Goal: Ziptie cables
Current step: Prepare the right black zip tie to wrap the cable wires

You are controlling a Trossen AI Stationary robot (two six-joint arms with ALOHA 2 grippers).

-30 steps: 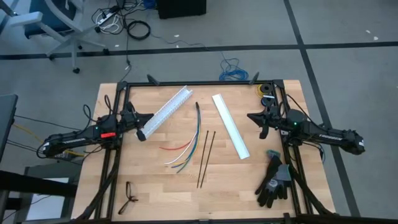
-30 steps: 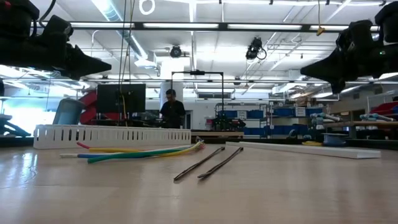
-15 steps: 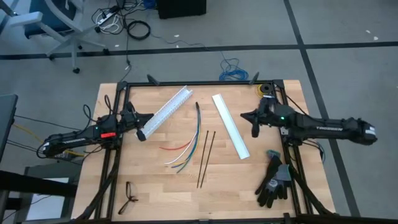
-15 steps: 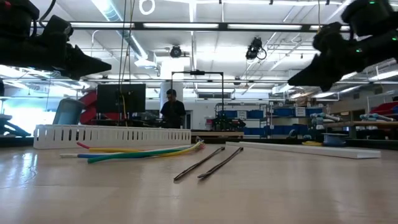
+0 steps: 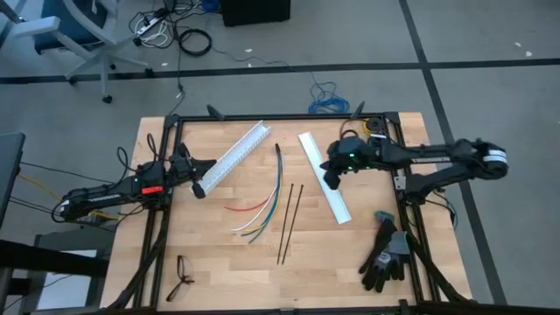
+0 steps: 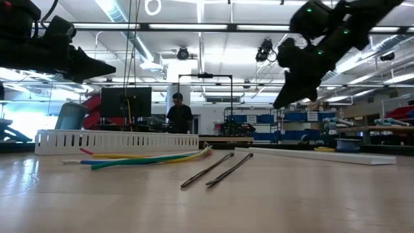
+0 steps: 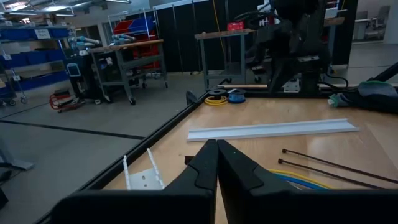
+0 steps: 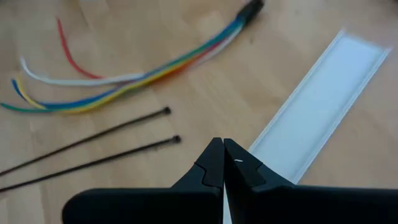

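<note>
The cables (image 5: 261, 208) lie slack on the table's middle: red, white, yellow, green and blue wires (image 8: 118, 81) fan out from a dark sheath (image 8: 252, 9) at their far end. Two thin black zip ties (image 5: 290, 220) lie straight just right of them, also seen from the low view (image 6: 217, 169). My right gripper (image 5: 330, 175) hangs shut above the table, tilted down over a white channel strip (image 8: 317, 99), touching nothing. Over the table's left edge my left gripper (image 5: 208, 166) waits, level and shut (image 7: 217, 149).
A white slotted channel (image 5: 233, 157) lies at the far left, near my left gripper. Black gloves (image 5: 385, 254) lie at the near right and a small dark object (image 5: 182, 278) at the near left. A black frame rail (image 5: 280, 117) borders the table's far edge.
My right gripper has swung from the table's right edge toward its middle, sinking a little and tipping from level to pointing slantwise down over the white channel strip. It has stayed shut. The cables and zip ties have not moved.
</note>
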